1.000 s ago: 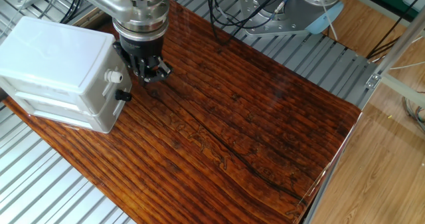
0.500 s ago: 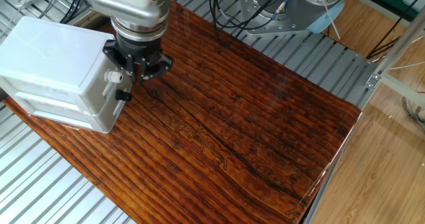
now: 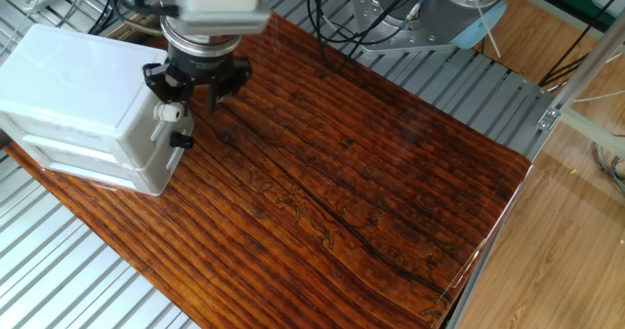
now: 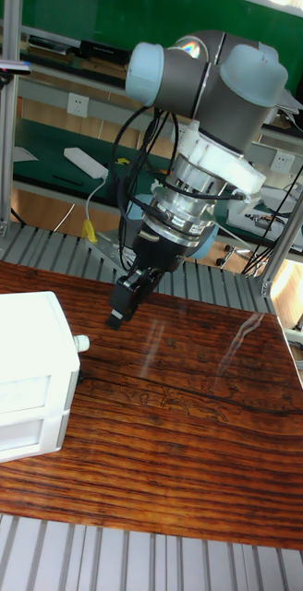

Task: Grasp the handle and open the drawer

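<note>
Compared to a second ago, the black two-finger claw (image 3: 193,80) is sitting higher and has swiveled, fingers spread wide, gripping nothing. The small white handle (image 3: 172,126) is poking out of the glossy white plastic upper drawer (image 3: 146,114) just below the claw, not touching it.

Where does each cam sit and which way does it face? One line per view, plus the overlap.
Fixed view: high above the table, looking down; shows the gripper, open, above the handle on the drawer box, and the arm base top right.
Tall fixed view: low at the table's near edge, facing the arm; shows part of the arm, the gripper and the handle.
Shared: gripper, handle, box, table.
</note>
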Controlling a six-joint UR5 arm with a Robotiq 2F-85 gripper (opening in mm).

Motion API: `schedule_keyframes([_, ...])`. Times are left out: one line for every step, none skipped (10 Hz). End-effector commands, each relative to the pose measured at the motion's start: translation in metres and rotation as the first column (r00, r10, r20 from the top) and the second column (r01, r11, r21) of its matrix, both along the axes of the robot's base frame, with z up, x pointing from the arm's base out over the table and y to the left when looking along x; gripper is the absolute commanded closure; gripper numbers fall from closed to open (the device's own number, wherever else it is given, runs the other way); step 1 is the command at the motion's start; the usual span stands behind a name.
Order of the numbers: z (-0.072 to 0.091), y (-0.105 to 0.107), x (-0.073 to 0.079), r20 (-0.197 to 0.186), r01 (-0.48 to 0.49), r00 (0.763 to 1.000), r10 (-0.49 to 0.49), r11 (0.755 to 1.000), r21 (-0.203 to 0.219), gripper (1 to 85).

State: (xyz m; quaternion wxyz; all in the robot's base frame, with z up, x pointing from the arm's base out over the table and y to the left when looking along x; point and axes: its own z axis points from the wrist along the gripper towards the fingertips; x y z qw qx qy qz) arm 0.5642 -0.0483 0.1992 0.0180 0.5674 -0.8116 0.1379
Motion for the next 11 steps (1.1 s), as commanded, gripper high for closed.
schedule_keyframes([-0.005,-0.015,-0.007,-0.074,-0.302,0.952,0.297,0.952,-0.059,40.7])
schedule_keyframes([-0.008,-0.016,-0.008,-0.084,-0.391,0.919,0.385,0.919,-0.058,38.3])
schedule_keyframes([-0.012,-0.012,-0.006,-0.085,-0.500,0.865,0.495,0.865,-0.048,36.3])
schedule_keyframes([-0.012,-0.013,-0.002,-0.095,-0.590,0.807,0.584,0.805,-0.064,35.7])
schedule_keyframes([-0.011,-0.017,0.004,-0.109,-0.663,0.748,0.654,0.743,-0.094,35.7])
schedule_keyframes([-0.010,-0.021,0.008,-0.115,-0.703,0.711,0.693,0.701,-0.119,35.3])
schedule_keyframes([-0.010,-0.025,0.013,-0.110,-0.727,0.686,0.719,0.672,-0.144,35.3])
schedule_keyframes([-0.010,-0.026,0.017,-0.107,-0.747,0.663,0.741,0.645,-0.164,35.3])
schedule_keyframes([-0.010,-0.028,0.018,-0.105,-0.753,0.656,0.748,0.636,-0.171,35.3])
schedule_keyframes([-0.011,-0.031,0.019,-0.094,-0.745,0.664,0.742,0.645,-0.170,35.3])
schedule_keyframes([-0.011,-0.034,0.023,-0.057,-0.725,0.683,0.728,0.668,-0.166,36.0])
